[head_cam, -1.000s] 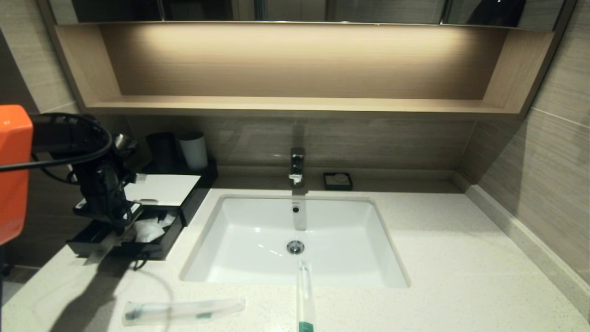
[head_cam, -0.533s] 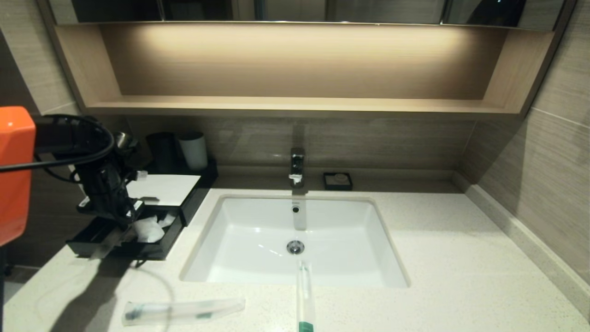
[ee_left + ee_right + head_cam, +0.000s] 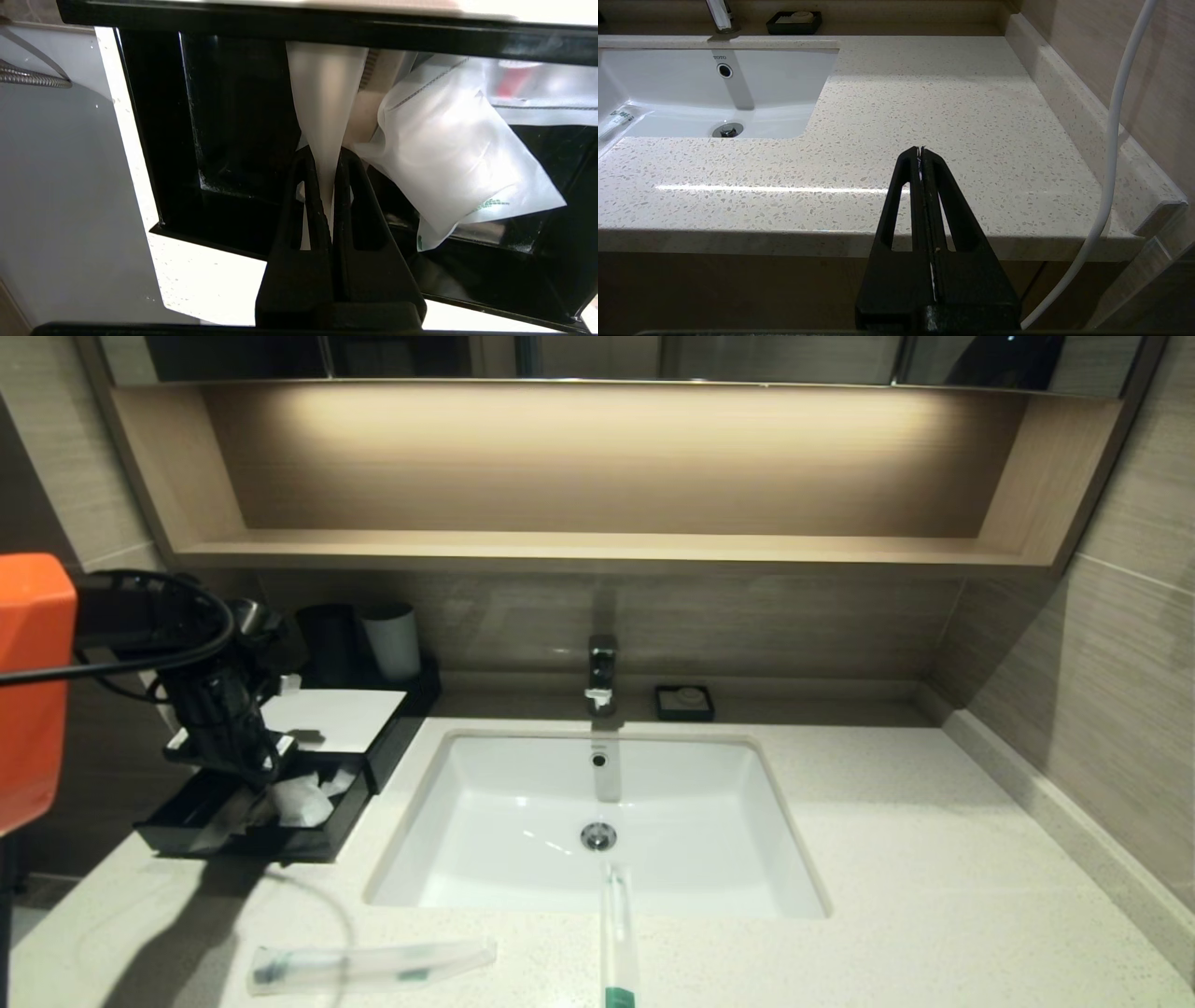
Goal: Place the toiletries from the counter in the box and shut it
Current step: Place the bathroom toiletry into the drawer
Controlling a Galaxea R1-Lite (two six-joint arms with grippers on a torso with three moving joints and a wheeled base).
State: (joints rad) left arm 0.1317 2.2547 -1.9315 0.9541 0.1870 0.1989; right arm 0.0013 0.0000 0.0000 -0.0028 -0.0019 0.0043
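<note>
1. My left gripper is clamped shut on one clear sleeve, over the open drawer of the box.
2. Change over the last second: in the head view my wrist has drawn back toward the box and the sleeve has slid further into the drawer; the grip has not loosened.
3. The white sachet already lies in the drawer, touching the sleeve.
4. Two sleeves wait on the counter: one near the front edge, one overhanging the sink.
5. My right gripper is shut, empty, parked by the counter's front edge.
6. Judgement: release is next; closing comes later.
</note>
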